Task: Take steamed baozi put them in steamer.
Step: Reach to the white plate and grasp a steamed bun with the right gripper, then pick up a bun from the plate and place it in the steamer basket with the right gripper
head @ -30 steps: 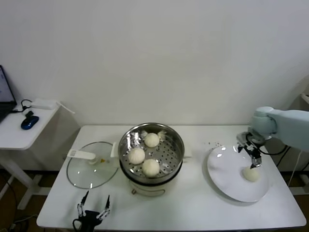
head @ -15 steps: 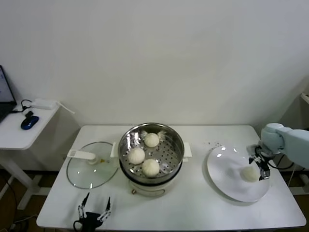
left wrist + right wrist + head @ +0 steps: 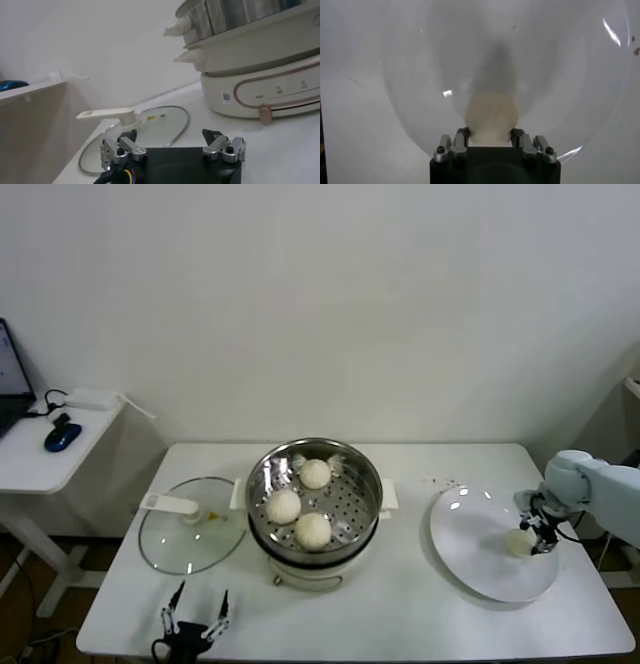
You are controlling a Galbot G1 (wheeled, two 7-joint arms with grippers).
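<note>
Nearest the robot, the left gripper (image 3: 193, 614) waits at the table's (image 3: 400, 624) front edge, fingers spread and holding nothing. Beyond it the glass lid (image 3: 190, 536) lies flat beside the steamer (image 3: 314, 509), which holds three steamed baozi (image 3: 312, 530). Off to the right, on the white plate (image 3: 480, 559), sits the fourth baozi (image 3: 491, 116) — the right gripper (image 3: 491, 139) has its fingers closing around the bun's two sides, not yet gripping it on the plate.

Shiny steel steamer (image 3: 314, 484) (perforated floor), glossy plate (image 3: 470, 559)
</note>
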